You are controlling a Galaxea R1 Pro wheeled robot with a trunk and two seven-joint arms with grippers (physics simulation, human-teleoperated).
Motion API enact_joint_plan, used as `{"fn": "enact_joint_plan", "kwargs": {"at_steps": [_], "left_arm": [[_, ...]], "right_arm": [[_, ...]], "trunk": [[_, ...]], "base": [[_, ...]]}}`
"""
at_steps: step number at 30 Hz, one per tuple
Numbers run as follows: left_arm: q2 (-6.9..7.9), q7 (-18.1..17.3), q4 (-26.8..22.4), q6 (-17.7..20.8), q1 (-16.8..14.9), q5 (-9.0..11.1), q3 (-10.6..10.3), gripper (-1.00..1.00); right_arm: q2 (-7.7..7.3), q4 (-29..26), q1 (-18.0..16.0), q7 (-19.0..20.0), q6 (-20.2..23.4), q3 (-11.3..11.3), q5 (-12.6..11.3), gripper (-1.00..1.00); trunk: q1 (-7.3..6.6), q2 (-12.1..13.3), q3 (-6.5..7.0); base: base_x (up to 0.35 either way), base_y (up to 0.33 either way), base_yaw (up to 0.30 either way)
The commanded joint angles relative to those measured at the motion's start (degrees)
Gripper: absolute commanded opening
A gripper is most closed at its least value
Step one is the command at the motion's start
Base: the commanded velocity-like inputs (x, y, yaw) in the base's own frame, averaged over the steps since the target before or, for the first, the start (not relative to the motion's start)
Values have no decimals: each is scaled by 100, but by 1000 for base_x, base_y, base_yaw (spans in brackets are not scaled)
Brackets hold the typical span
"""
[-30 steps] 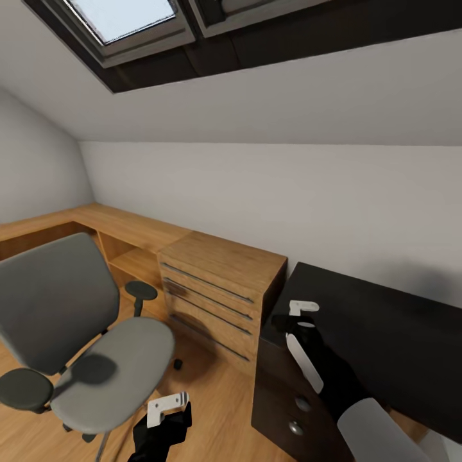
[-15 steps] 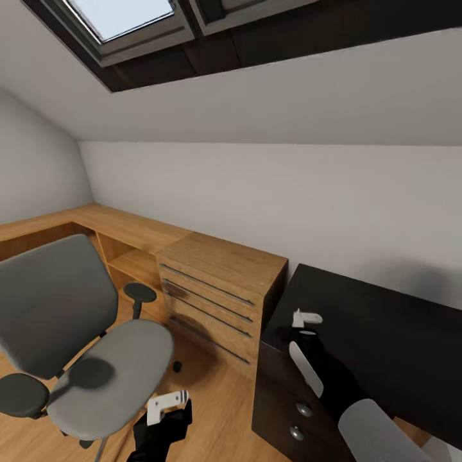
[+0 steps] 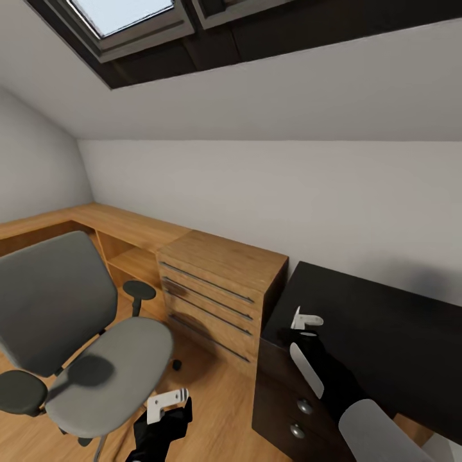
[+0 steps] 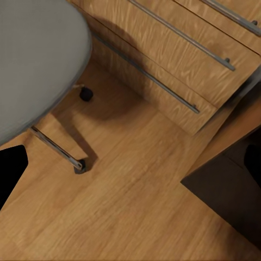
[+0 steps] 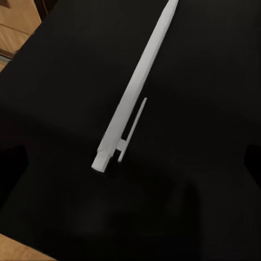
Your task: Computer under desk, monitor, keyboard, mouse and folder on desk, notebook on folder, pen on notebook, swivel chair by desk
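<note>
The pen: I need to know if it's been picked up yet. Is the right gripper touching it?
Apart. In the right wrist view the pen lies flat on the black desk, with no finger on it.

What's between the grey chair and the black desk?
In the head view, a wooden drawer cabinet stands between the chair and the desk, with bare wood floor in front.

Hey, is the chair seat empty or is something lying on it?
Empty. In the head view the chair seat shows bare grey fabric with only a shadow on it; no folder lies there.
</note>
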Motion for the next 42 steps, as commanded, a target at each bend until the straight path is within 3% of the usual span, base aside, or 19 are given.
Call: {"fn": "enact_joint_plan", "kwargs": {"at_steps": [1, 8, 42], "left_arm": [[0, 44, -10, 13, -1, 54, -6, 100], [0, 44, -11, 12, -1, 54, -6, 100], [47, 42, 15, 35, -1, 62, -6, 100]], "right_arm": [[-8, -7, -5, -50, 16, 19, -44, 100], [-51, -5, -5, -44, -49, 17, -51, 100], [-80, 2, -5, -41, -216, 17, -51, 100]], "trunk": [[23, -45, -23], [177, -325, -149], [177, -325, -149]], "base": [[0, 0, 0], [0, 0, 0], [52, 0, 0]]}}
